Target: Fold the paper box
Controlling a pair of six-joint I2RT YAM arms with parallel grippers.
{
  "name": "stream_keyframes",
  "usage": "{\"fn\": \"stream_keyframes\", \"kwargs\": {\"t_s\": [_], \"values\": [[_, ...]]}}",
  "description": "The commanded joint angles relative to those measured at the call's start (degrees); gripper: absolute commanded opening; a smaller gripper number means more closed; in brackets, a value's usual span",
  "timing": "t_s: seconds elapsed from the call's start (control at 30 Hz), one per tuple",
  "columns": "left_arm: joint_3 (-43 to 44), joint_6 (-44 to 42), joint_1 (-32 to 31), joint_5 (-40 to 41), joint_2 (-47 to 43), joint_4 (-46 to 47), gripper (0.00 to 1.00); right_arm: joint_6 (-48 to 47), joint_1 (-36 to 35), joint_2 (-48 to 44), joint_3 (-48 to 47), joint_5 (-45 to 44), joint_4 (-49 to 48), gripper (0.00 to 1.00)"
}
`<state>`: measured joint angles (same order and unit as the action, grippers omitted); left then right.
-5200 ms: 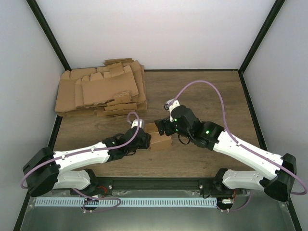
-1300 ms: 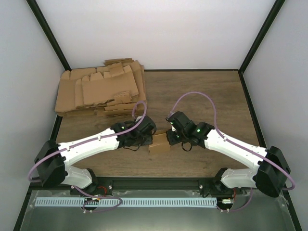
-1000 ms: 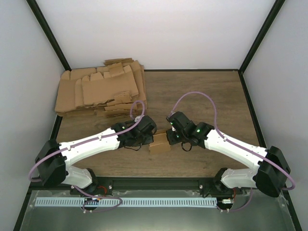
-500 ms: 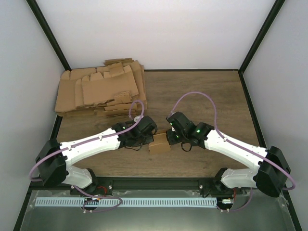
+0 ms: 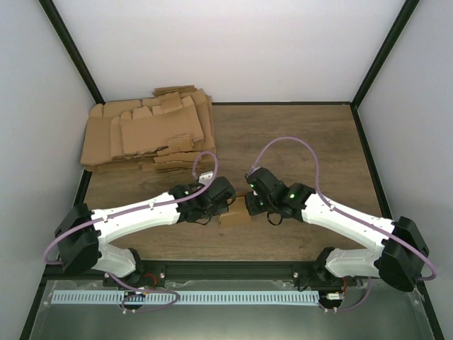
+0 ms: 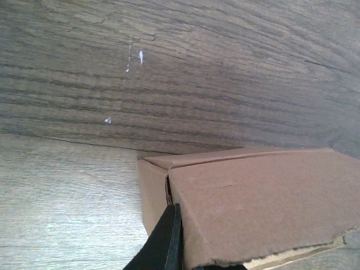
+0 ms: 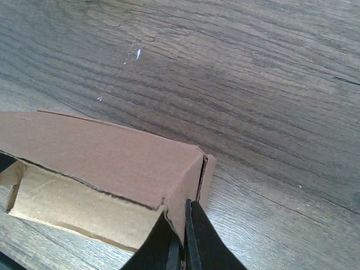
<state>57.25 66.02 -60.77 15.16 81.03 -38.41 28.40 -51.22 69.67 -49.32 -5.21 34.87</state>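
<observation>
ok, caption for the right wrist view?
Right fingers shut on the end corner of the brown paper box, one long side open, on the wood table.

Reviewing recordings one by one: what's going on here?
A robot is folding the paper box at the near middle of the table. The left hand pinches a wall at its left end, the right hand a corner at its right end. It is box-shaped, with one long side open. The pile of flat cardboard blanks lies far left, apart.

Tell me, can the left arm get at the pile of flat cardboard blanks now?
Probably not yet: the way to the cardboard pile is free, but the left gripper is shut on the paper box.
</observation>
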Motion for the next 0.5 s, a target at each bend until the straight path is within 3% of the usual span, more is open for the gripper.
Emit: {"fn": "stream_keyframes", "kwargs": {"t_s": [0.0, 0.2, 0.47], "values": [[0.33, 0.27, -1.15, -1.28, 4.71, -6.62, 0.04, 0.66, -1.07, 0.66, 0.04, -0.60, 4.23, 0.01], [1.24, 0.35, -1.31, 0.01, 5.10, -7.45, 0.04, 0.98, -1.11, -1.19, -1.82, 6.31, 3.19, 0.01], [4.28, -2.62, -1.65, 1.79, 7.38, -10.70, 0.04, 3.67, -1.05, -1.60, -1.22, 6.02, 4.61, 0.01]]}}
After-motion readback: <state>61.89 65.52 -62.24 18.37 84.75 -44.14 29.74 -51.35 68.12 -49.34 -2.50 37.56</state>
